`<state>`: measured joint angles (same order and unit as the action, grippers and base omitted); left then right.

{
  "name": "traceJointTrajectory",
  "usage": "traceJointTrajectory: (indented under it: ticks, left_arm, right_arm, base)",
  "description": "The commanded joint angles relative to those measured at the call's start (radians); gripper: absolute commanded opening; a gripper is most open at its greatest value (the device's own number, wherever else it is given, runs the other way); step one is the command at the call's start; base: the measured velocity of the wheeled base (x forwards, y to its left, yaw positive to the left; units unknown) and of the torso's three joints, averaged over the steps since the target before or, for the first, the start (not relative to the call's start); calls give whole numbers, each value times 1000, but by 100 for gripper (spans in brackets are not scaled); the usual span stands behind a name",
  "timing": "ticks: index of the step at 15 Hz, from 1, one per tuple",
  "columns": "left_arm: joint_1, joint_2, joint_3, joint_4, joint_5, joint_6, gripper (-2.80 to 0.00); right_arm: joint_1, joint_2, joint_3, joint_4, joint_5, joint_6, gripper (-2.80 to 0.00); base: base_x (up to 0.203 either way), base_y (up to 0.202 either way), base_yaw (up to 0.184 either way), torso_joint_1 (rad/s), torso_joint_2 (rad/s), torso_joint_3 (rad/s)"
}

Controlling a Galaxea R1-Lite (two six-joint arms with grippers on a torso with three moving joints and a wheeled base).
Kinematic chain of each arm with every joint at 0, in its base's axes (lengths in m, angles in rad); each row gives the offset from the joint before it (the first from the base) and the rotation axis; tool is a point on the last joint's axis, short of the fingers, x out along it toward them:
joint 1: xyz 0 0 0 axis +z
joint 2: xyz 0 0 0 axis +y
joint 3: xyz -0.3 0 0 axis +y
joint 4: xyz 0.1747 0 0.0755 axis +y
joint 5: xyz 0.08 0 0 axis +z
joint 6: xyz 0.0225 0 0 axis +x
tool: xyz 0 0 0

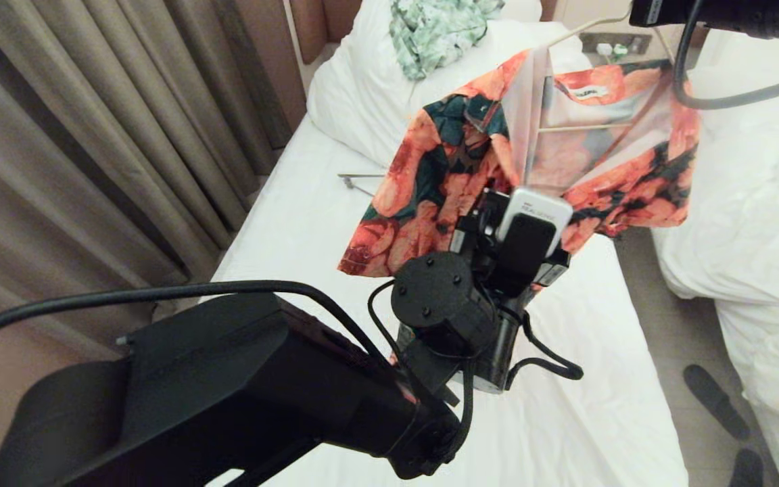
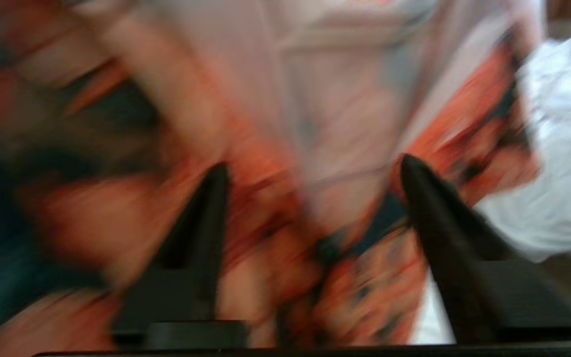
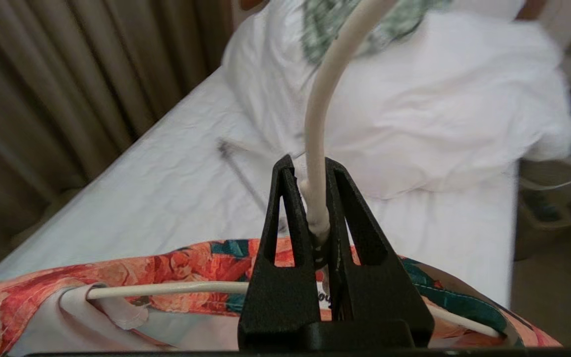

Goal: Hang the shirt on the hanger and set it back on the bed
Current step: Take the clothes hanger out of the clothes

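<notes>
The orange-flowered shirt (image 1: 443, 169) hangs open over the bed (image 1: 308, 223), its pale inside and white neck label facing me. It is draped on the cream wire hanger (image 1: 575, 127), whose neck (image 3: 315, 124) sits between the fingers of my right gripper (image 3: 309, 166), shut on it above the collar. That arm enters the head view at the top right. My left gripper (image 1: 498, 199) is at the shirt's lower front edge. In the left wrist view its fingers (image 2: 314, 164) stand apart, with blurred shirt cloth (image 2: 265, 248) lying between and behind them.
A pale green leaf-print garment (image 1: 437, 30) lies on the big white pillow (image 1: 362, 88). A second hanger with a metal hook (image 1: 362, 179) rests on the sheet. A bed with a puffy duvet (image 1: 761, 203) stands on the right, brown curtains (image 1: 92, 135) on the left, dark slippers (image 1: 714, 399) on the floor.
</notes>
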<state>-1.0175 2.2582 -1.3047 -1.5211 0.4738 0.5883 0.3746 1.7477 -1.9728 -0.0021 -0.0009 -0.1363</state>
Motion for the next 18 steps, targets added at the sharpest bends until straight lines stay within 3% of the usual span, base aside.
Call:
traceJointTrajectory:
  ticks: [1,5,9,13,18]
  left_arm:
    - [31,-66,67,-9,3,-18,-280]
    - [93,-212,152,-9,0,-53,-280]
    - [266,-296,88,35,-35,-54,-280]
    - [463,-299,46,96,-98,-54,-280]
    - [771,-327,3,188,-200,-52,-280]
  right_arm:
    - [-25,10,0,-29,-2,-15,-280]
    - [-59,44,2,-90,-11,-79,-280]
    - [-51,53,0,-104,-23,-228,-280]
    - [-53,65,0,-277,-25,-317,-280]
    - [-52,101,-8,-401,-60,-323,-280]
  base:
    - [0,0,0,0,0,0]
    - [0,0,0,0,0,0]
    - [0,0,0,0,0,0]
    - [0,0,0,0,0,0]
    - [0,0,0,0,0,0]
